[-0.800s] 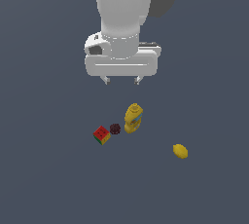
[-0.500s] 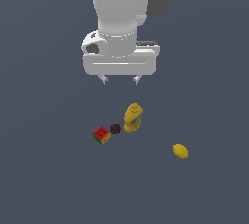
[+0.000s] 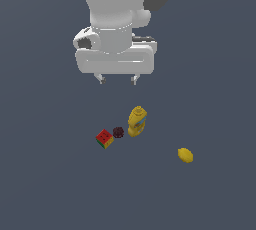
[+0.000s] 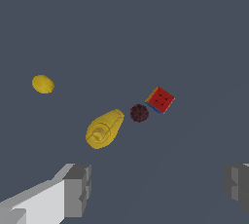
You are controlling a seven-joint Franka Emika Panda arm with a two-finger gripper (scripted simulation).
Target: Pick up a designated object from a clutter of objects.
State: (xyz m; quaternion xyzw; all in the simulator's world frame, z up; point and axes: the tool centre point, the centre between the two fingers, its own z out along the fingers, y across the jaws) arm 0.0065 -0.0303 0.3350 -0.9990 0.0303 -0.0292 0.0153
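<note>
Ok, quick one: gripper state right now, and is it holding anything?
Gripper: open, holding nothing, above the dark maroon lump and its neighbours.

We see a tiny dark lump (image 3: 118, 132), round and bumpy, lying on the floor between the red dotted cube (image 3: 104, 138) and the yellow bottle (image 3: 137, 121). The yellow lemon (image 3: 185, 155) lies far off on the exterior view's right.

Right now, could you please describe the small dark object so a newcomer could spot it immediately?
Find the tall yellow bottle-shaped item below the open fingers. Between it and the red dotted cube sits the tiny dark maroon bumpy lump: the smallest, darkest thing there.
</note>
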